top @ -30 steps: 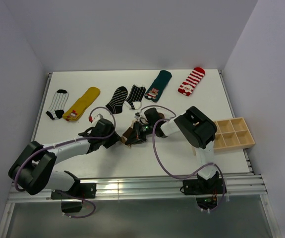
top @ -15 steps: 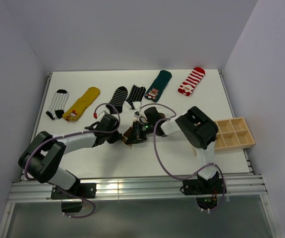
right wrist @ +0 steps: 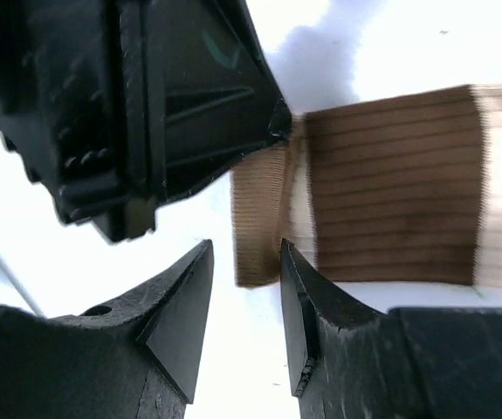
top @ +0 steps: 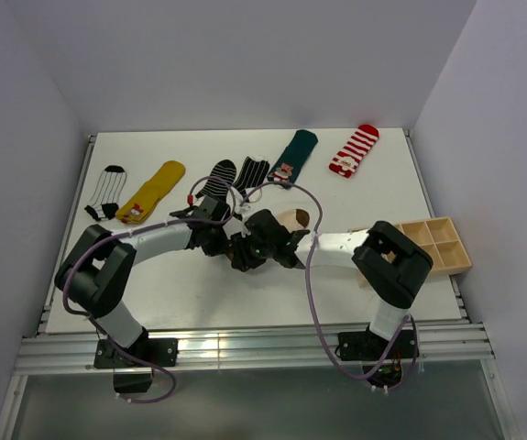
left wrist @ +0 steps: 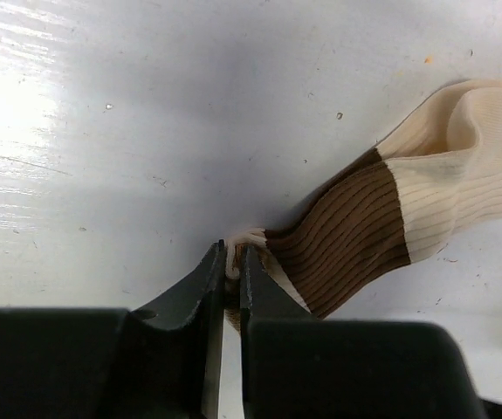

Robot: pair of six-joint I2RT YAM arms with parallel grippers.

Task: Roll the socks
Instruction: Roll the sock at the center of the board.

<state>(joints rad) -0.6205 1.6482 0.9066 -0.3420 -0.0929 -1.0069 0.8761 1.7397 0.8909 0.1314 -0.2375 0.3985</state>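
while left pincer (left wrist: 231, 258) clamps its cuff edge, cream ribbed sock (left wrist: 434, 179), brown-banded, lies beyond tips; right pincer (right wrist: 244, 255) gaping, cuff at tips.

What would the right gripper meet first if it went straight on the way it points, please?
Probably the cream-and-brown sock: its tan end lies just ahead of the right gripper.

— Which sock has the brown on it?
— The cream sock (left wrist: 460, 166): one broad brown ribbed band, tan cuff.
— And the others?
— Left of the yellow sock (top: 153, 191), a white sock with black stripes (top: 105, 191). Right of it, a black sock with white stripes (top: 215, 183), a black sock with thin white lines (top: 251, 174), a dark green sock (top: 293, 156) and a red-and-white striped sock (top: 353, 151).
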